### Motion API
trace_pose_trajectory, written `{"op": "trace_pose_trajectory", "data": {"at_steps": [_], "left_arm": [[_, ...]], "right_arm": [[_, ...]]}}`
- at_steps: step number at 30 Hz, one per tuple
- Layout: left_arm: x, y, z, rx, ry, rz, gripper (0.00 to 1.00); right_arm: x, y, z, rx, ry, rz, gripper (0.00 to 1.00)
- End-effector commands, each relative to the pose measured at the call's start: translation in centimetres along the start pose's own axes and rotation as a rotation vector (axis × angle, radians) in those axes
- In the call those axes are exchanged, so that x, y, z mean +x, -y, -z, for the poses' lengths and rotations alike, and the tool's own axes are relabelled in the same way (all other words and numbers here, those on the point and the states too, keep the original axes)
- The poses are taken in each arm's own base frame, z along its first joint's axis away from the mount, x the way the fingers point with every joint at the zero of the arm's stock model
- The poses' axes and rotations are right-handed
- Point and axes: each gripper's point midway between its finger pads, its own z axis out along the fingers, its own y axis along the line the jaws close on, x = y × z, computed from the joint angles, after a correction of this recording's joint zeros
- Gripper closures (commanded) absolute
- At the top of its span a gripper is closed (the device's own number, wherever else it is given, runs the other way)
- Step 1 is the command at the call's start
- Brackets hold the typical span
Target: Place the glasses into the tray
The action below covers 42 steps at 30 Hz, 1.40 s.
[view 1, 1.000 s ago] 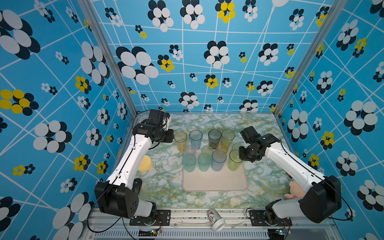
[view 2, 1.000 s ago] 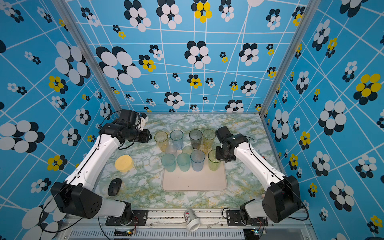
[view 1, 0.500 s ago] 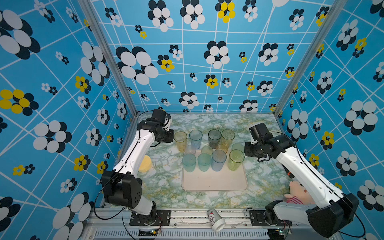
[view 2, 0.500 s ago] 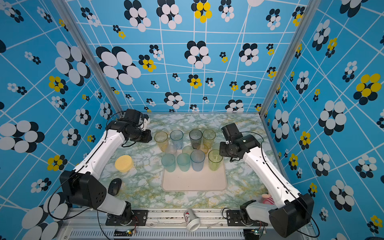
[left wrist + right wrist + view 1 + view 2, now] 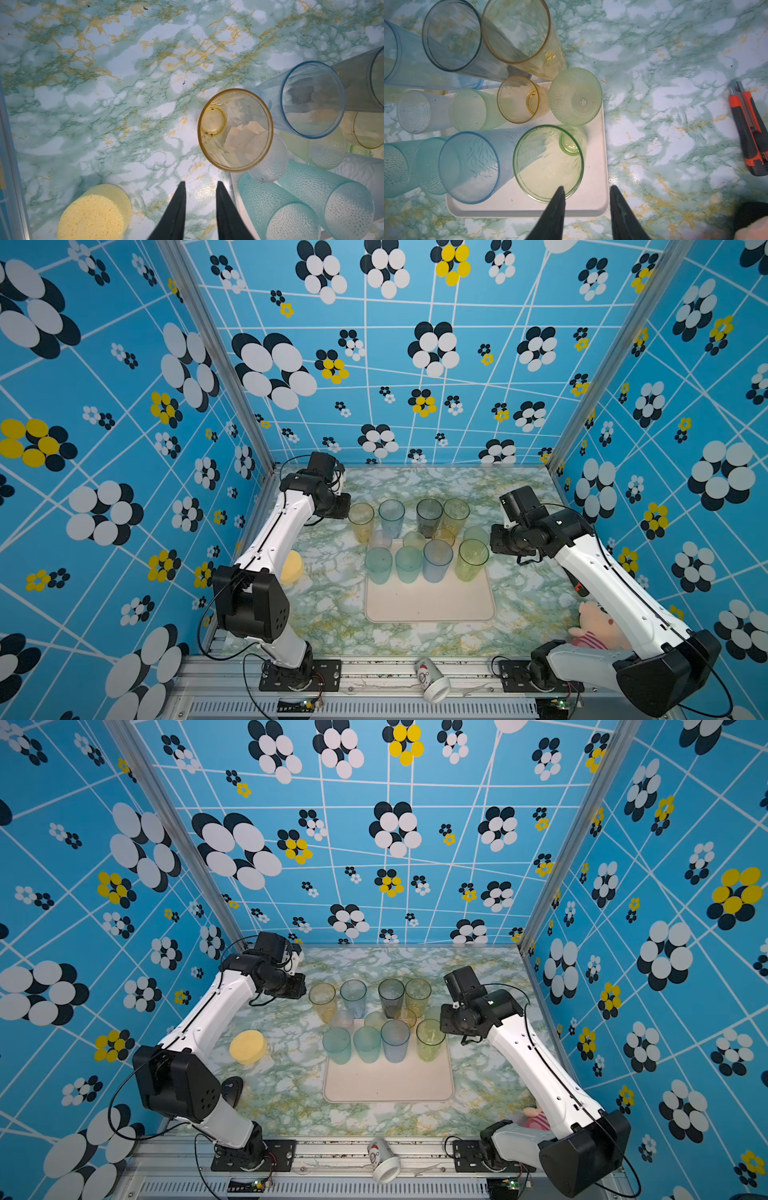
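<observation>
Left jaws parted, empty, above green-marbled table (image 5: 104,104) just beside flat cream-pink rectangular tray (image 5: 428,601); right jaws parted, empty, near tall translucent green tumbler (image 5: 548,164) on tray.

- A robotics lab test cell: blue wall sheets printed with white lines and black, white and yellow flowers (image 5: 374,364) box in the space behind and beside the left pincer (image 5: 199,184) and the right pincer (image 5: 586,188).
- Bare aluminium frame posts (image 5: 221,364) stand in the corners behind both pincers.
- Two white-and-black robot arms (image 5: 274,539) are bolted through black base plates (image 5: 328,674) to a slotted aluminium rail (image 5: 374,670).
- A green-and-gold marble-print tabletop (image 5: 332,614) lies under the pincers.
- Mismatched props: an orange-and-black utility knife (image 5: 749,128) well apart from the right pincer, a round pale-yellow porous disc (image 5: 95,214) near the left pincer.
</observation>
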Motion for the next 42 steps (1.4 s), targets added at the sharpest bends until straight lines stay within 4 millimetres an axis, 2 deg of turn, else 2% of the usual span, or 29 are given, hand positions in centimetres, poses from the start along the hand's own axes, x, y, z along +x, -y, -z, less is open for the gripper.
{"op": "trace_pose_trajectory", "data": {"at_steps": [1,9,23,42], "left_arm": [[-0.5,-0.7,-0.5,-0.023,-0.013,-0.013,0.72],[-0.8,-0.5,-1.6,0.0,-0.026,-0.008,0.73],[-0.4,-0.4,-3.0,0.01,-0.046,-0.003,0.73],[-0.9,-0.2,-5.1,-0.003,-0.077,-0.025,0.75]], "right_arm": [[0.0,0.4,0.1,0.019,-0.009,0.003,0.62],[0.2,0.5,0.5,0.016,-0.005,0.0,0.62],[0.3,0.4,0.4,0.01,-0.009,-0.003,0.62],[0.4,0.5,0.3,0.015,-0.013,-0.002,0.62]]}}
